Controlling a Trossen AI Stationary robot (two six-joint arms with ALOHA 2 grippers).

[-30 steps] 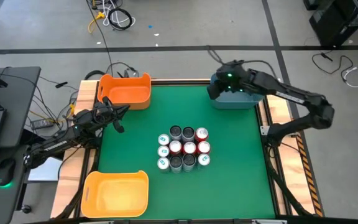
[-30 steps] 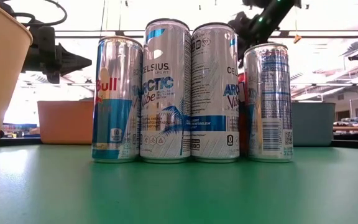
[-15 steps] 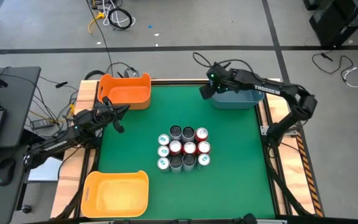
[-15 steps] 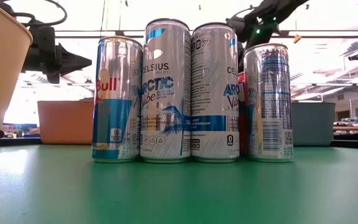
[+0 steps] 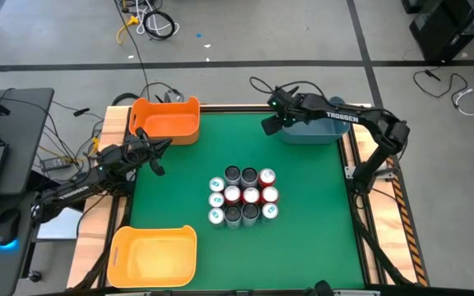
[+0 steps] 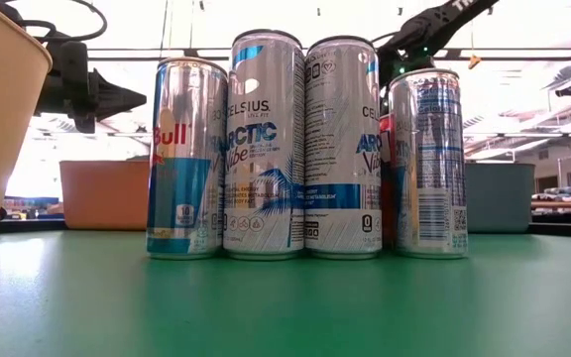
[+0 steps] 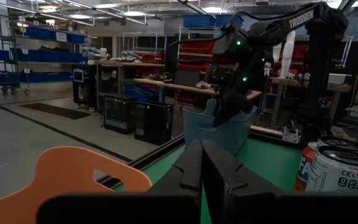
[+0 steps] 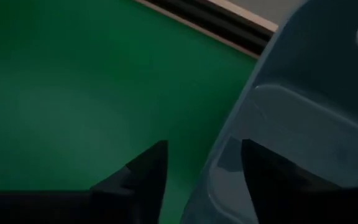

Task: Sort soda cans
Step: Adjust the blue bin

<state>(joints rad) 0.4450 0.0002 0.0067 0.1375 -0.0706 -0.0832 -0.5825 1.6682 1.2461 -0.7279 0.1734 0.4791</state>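
Several soda cans (image 5: 241, 197) stand upright in a tight block on the green mat at mid-table: white ones with green marks, red ones and dark grey ones. In the low view the front row (image 6: 305, 149) fills the picture. My right gripper (image 8: 204, 165) hangs open and slants down at the left wall of the blue bin (image 8: 303, 112). One finger is over the mat and one over the bin's inside, with nothing held. My left gripper (image 7: 201, 165) is shut and empty, level, at the table's left side (image 5: 156, 163).
An orange bin (image 5: 167, 119) stands at the far left corner, a yellow bin (image 5: 153, 255) at the near left corner, and the blue bin (image 5: 313, 130) at the far right. Open green mat (image 5: 319, 214) lies around the can block. Cables and a laptop lie beyond the table's left edge.
My right gripper has come down and moved toward the table's left, from over the blue bin to its left wall, tipping further downward. The cans and my left arm have kept still.
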